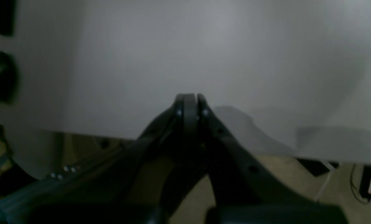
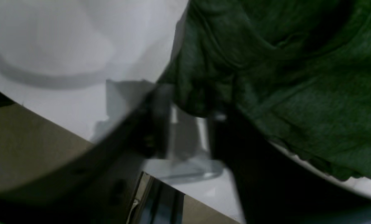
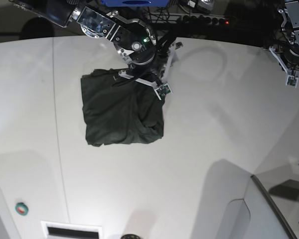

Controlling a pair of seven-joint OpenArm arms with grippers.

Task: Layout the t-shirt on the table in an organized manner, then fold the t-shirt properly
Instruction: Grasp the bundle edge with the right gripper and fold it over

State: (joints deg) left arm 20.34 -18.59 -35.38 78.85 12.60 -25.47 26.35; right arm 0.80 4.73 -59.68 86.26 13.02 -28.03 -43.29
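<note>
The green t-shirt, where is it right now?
In the base view the t-shirt lies bunched on the white table, left of centre, with the right gripper at its upper right corner.

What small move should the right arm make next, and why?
Probably lift the right claw straight up and away. Its jaws stand apart at the edge of the t-shirt, which still lies rumpled and not properly folded on the table; nothing appears to be gripped. The left claw is shut and far off.
</note>
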